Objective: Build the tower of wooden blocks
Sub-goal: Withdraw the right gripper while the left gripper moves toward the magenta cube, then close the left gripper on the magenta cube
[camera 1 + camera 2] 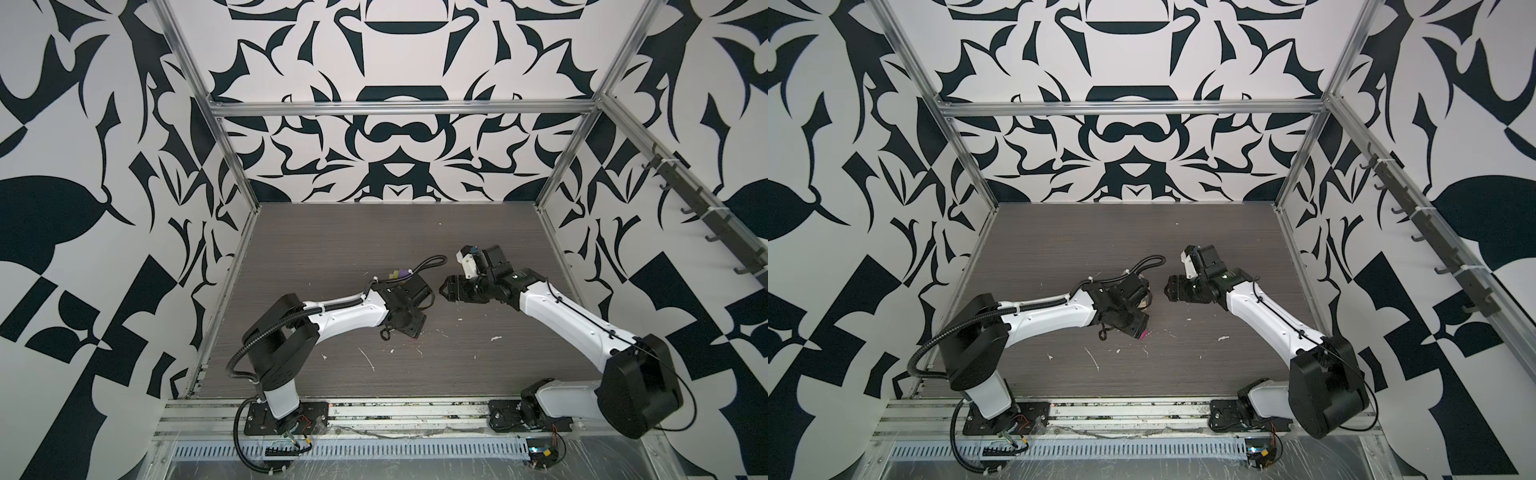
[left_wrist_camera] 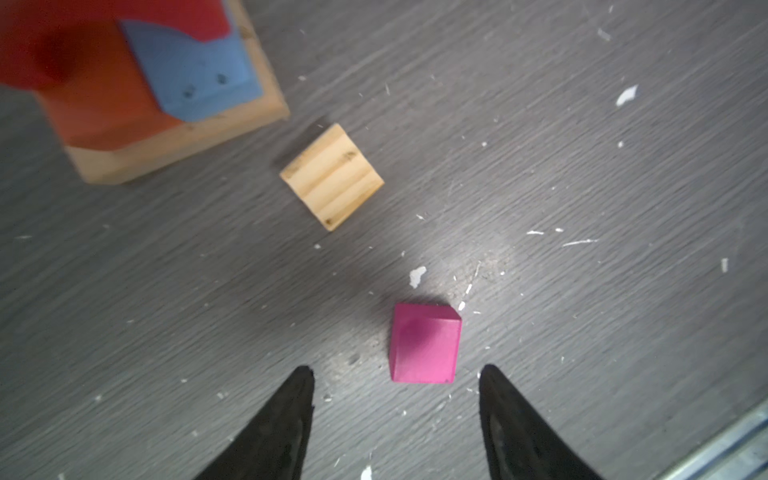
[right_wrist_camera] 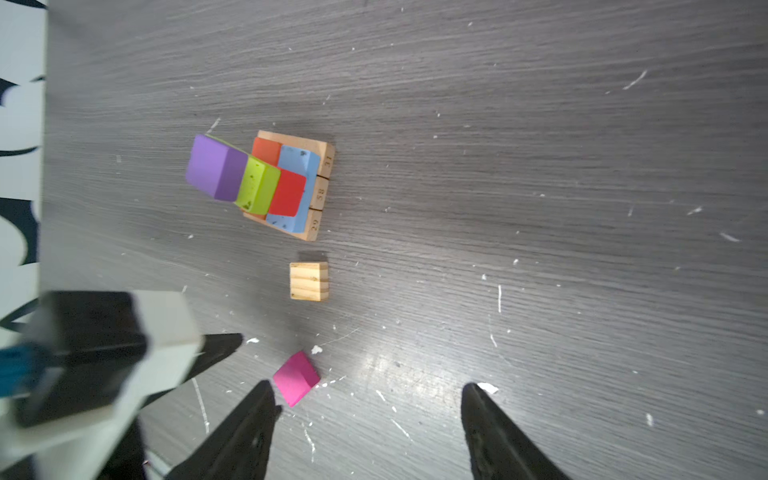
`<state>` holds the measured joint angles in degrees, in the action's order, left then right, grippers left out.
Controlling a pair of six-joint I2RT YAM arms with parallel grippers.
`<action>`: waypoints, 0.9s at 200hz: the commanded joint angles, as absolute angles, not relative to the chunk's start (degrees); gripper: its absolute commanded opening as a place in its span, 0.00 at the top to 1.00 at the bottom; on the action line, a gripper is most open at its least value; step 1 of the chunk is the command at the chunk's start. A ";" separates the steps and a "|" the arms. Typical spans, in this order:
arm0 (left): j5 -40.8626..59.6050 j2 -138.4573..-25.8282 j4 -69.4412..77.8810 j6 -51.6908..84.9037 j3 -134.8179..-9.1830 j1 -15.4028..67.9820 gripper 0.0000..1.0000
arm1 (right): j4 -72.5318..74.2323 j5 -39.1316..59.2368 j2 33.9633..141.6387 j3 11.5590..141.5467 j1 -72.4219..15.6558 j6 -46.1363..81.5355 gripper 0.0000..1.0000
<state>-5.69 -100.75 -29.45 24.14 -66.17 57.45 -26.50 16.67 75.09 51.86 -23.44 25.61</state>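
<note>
Fingertips of the left pincer (image 2: pixel 395 368) sit nearest the lens in the left wrist view, apart, nothing clamped. The magenta cube (image 2: pixel 426 343) rests on the surface (image 2: pixel 582 166) just ahead of the gap, closer to one finger, not touched.

The wood block tower (image 3: pixel 270 183) is part built. The tan wood base (image 3: pixel 321 192) is three numbered slabs side by side, with an orange block (image 3: pixel 266 151) and a blue block (image 3: pixel 297 164) on it. A red block (image 3: pixel 289 193) is above those, a lime-green block (image 3: pixel 257 187) higher, and a purple cube (image 3: pixel 216 166) on top. Exact overlap of the upper layers is hard to tell.

A tan cube (image 3: pixel 308 281) lies loose near the base, apart from it. The magenta cube is further out, well clear of the tower.

The right pincer (image 3: pixel 368 383) is also apart and empty, well clear of the magenta cube.

In a top view the tower is near frame centre, mostly hidden by the left arm (image 1: pixel 345 311), with only bits of the purple cube (image 1: pixel 400 274) and the lime-green block showing. The right arm (image 1: pixel 561 316) comes in from the lower right. The surface is dark grey woodgrain with scattered white flecks.
</note>
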 commanded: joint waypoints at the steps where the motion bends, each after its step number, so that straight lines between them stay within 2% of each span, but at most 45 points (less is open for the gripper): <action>1: -7.10 -102.87 -33.49 21.97 -68.01 58.17 0.35 | -24.88 20.82 72.47 51.52 -21.93 26.02 0.25; 61: -6.73 -105.09 -33.73 21.25 -69.44 58.78 0.43 | -25.54 21.72 72.59 51.15 -19.07 26.33 0.25; 138: -6.24 -107.87 -34.80 21.09 -71.63 59.94 0.45 | -26.10 21.68 73.45 51.59 -18.28 26.19 0.26; 180: -6.24 -108.80 -35.02 21.18 -71.89 60.12 0.50 | -26.13 21.39 73.74 51.59 -18.02 26.35 0.26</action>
